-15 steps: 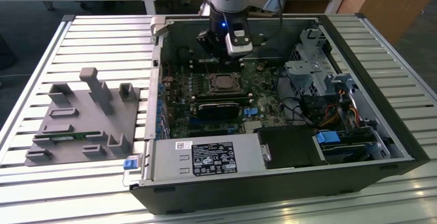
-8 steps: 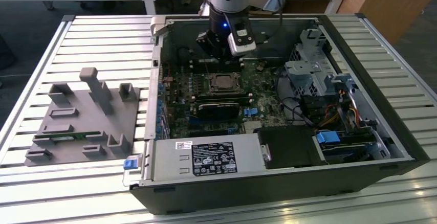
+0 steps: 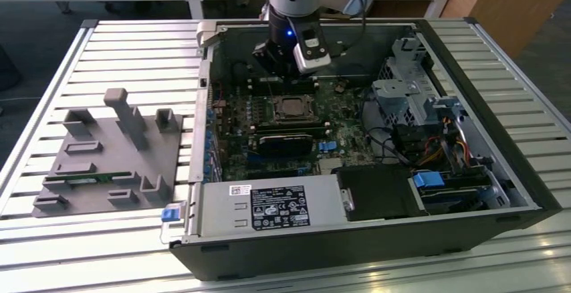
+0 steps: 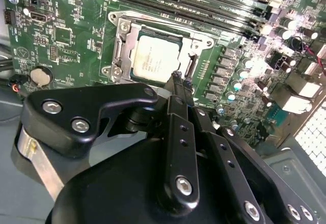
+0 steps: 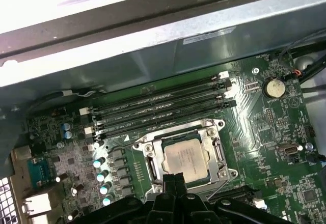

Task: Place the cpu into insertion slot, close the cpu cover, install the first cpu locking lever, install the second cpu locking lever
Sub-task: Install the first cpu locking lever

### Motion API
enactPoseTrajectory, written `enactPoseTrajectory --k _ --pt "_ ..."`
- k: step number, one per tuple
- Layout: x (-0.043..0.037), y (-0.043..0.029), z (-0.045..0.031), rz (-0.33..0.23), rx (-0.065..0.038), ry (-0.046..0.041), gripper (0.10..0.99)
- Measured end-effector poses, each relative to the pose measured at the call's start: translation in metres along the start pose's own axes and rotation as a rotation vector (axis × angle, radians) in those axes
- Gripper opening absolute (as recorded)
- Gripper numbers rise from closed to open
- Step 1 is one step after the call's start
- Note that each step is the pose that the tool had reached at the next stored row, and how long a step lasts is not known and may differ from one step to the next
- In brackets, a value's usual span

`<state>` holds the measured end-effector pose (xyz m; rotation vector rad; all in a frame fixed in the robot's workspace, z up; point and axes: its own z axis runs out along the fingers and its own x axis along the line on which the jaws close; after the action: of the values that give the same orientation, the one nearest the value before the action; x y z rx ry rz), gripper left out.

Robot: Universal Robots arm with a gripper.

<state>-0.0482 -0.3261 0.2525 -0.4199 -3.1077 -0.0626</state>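
The cpu [image 4: 153,56] [image 5: 186,157] lies flat in the insertion slot [image 4: 201,43] [image 5: 220,155] on the green motherboard, its pale metal face up. The silvery cpu cover [image 4: 125,43] [image 5: 153,155] lies down around it, and the chip shows through its window. A thin wire lever [image 5: 221,186] runs along one side of the socket. My gripper [image 4: 179,80] [image 5: 173,179] hangs just above the socket's edge, fingers together, holding nothing. In the exterior view the gripper [image 3: 283,77] is inside the open case, just behind the cpu [image 3: 288,108].
Memory slots [image 5: 163,107] run beside the socket, with the case wall [image 5: 153,40] behind them. A long black card [image 3: 290,136], a power supply [image 3: 267,206] and a drive cage [image 3: 402,99] fill the case. A grey fixture [image 3: 107,152] sits at the exterior view's left.
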Motion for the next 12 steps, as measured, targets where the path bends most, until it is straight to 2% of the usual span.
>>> enactPoseTrajectory --k 6,12 --pt "0.0001 -0.0001 0.0001 -0.085 0.001 0.0032 0.106" --pt "0.0085 -0.0026 0.0003 -0.094 -0.006 -0.0078 0.106"
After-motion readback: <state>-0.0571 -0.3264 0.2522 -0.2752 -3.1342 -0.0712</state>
